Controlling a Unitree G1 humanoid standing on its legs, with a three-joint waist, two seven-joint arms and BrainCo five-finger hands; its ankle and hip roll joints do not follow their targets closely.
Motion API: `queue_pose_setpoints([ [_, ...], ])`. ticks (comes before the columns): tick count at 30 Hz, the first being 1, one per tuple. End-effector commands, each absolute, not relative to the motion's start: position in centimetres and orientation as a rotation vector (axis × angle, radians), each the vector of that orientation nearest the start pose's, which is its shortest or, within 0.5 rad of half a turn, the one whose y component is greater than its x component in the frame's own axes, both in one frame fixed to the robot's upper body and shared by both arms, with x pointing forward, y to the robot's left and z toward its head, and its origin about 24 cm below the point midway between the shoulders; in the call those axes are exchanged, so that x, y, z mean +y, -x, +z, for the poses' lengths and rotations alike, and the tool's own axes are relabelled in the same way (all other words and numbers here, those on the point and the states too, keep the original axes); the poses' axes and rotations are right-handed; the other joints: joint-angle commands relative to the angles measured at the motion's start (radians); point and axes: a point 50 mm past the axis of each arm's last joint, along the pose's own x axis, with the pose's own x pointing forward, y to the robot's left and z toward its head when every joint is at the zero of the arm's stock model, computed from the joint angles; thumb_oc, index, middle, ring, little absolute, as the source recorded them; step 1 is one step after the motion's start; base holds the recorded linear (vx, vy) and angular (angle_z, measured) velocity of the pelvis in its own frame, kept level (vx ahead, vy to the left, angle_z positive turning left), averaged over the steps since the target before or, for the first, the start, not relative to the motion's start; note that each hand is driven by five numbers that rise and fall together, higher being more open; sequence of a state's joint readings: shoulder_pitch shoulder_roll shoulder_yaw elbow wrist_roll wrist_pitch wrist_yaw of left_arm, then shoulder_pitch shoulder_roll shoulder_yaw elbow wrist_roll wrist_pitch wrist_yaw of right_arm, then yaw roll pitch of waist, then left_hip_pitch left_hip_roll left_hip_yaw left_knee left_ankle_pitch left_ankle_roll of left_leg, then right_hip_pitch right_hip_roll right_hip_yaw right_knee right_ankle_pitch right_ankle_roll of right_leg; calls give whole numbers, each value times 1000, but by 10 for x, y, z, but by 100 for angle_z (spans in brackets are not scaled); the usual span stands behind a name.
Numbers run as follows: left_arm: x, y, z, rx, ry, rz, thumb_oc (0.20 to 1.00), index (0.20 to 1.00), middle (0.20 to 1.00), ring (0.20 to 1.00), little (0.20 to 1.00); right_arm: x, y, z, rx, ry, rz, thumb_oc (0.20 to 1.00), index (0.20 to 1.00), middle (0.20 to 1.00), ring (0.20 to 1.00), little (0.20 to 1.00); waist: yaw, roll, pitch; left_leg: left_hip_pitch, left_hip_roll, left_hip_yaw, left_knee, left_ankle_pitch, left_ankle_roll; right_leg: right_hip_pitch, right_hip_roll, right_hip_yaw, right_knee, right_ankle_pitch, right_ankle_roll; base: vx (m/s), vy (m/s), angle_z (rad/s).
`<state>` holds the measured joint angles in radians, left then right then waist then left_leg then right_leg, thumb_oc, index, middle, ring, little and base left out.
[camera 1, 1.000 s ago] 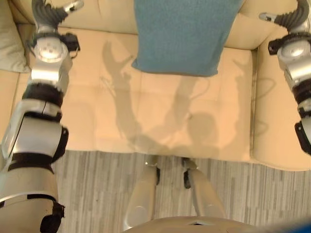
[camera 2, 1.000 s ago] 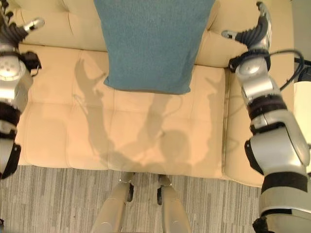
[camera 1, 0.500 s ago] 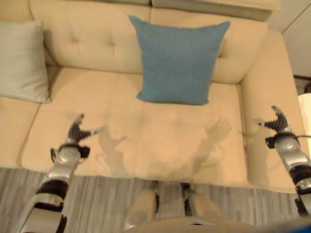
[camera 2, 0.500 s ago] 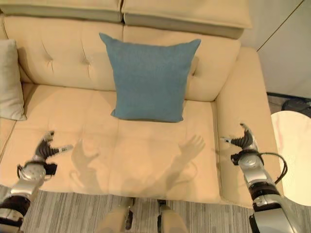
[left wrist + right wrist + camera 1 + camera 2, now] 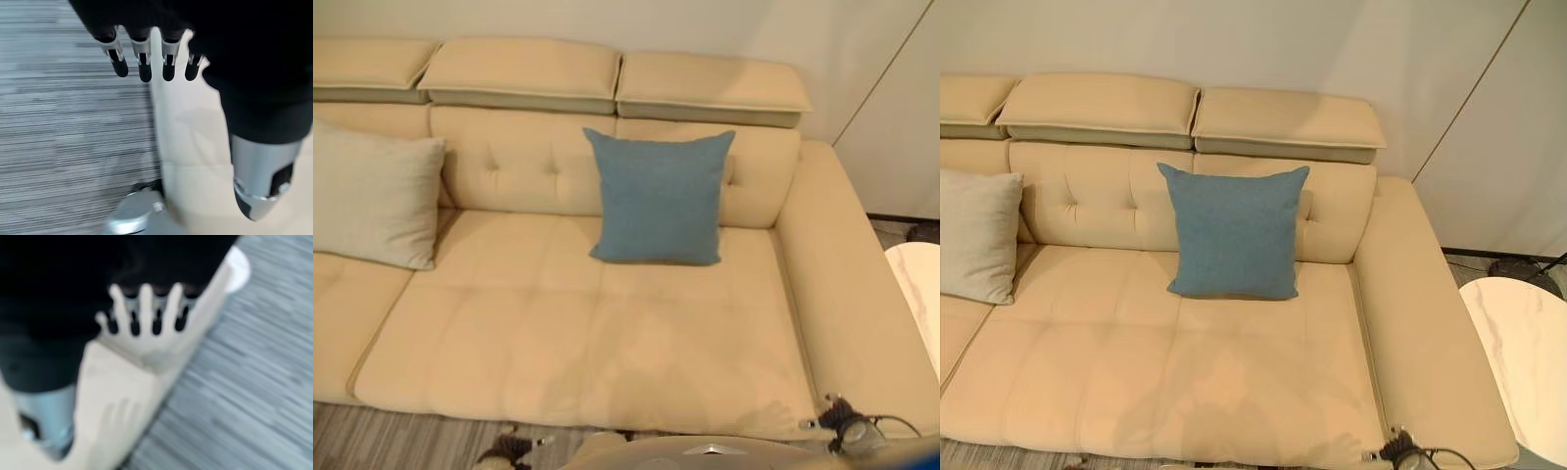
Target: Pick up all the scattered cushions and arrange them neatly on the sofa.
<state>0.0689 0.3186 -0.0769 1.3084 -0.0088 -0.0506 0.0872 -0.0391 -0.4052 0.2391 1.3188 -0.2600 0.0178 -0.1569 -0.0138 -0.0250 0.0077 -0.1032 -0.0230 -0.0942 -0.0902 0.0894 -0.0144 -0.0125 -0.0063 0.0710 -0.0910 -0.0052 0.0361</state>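
The blue cushion [image 5: 660,197] stood upright against the sofa [image 5: 607,343] backrest, the grey cushion [image 5: 370,201] further left. Both the left hand [image 5: 146,58] and right hand [image 5: 142,318] hung empty, fingers straight.

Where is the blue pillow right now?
The blue cushion stands upright on the sofa seat, leaning against the backrest right of the middle, with the grey cushion far to its left.

We see a cream-beige sofa [image 5: 607,343] with button tufting on its back. A plain teal-blue cushion [image 5: 658,197] leans there, and a pale grey cushion [image 5: 372,201] sits further along. The floor [image 5: 73,132] is grey with fine dark streaks. A round tabletop [image 5: 1528,343] is white, faintly marbled.
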Motion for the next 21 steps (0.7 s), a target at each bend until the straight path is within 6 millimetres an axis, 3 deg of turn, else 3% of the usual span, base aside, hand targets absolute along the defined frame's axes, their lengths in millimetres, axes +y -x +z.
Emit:
queue_pose_setpoints([
  [1,289,-56,-152,1308,-413,224,1000,1000,1000,1000,1000,-308,-90,-138,1278,840,-45,1000,1000,1000,1000,1000,1,-47,-1,45,19,53,71,-147,-12,-26,-80,-46,19,35,82,-28,77,-5],
  [9,279,-62,-155,1301,-420,171,1000,1000,1000,1000,1000,-304,-77,-143,1336,787,-56,1000,1000,1000,1000,1000,-9,-48,13,43,1,73,112,-170,7,-36,-103,-34,50,45,92,-59,100,-5],
  [14,272,-78,-154,1258,-448,130,1000,1000,1000,1000,1000,-298,-88,-143,1310,800,-45,1000,1000,1000,1000,1000,-14,-51,38,15,-19,84,119,-167,22,-110,-116,-16,65,101,112,-155,102,-15],
  [16,269,-98,-150,1197,-488,91,1000,1000,1000,1000,1000,-294,-107,-140,1256,840,-21,1000,1000,1000,1000,1000,-15,-47,74,-20,-25,98,135,-153,32,-177,-116,-32,112,122,127,-319,121,-30],
  [19,268,-106,-148,1175,-505,73,1000,1000,1000,1000,1000,-288,-112,-141,1239,838,0,1000,1000,1000,1000,1000,-4,-32,82,-47,-21,96,132,-123,43,-157,-88,-59,233,29,94,-238,109,-54],
  [20,268,-106,-148,1175,-505,73,1000,1000,1000,1000,1000,-288,-112,-141,1239,838,0,1000,1000,1000,1000,1000,-4,-33,83,-46,-22,96,133,-124,43,-156,-89,-60,237,26,94,-140,53,-1],
  [21,269,-104,-149,1184,-506,70,1000,1000,1000,1000,1000,-286,-112,-142,1239,834,7,1000,1000,1000,1000,1000,9,-25,73,-49,-14,94,125,-111,47,-126,-73,-72,311,-33,79,-133,20,10],
])
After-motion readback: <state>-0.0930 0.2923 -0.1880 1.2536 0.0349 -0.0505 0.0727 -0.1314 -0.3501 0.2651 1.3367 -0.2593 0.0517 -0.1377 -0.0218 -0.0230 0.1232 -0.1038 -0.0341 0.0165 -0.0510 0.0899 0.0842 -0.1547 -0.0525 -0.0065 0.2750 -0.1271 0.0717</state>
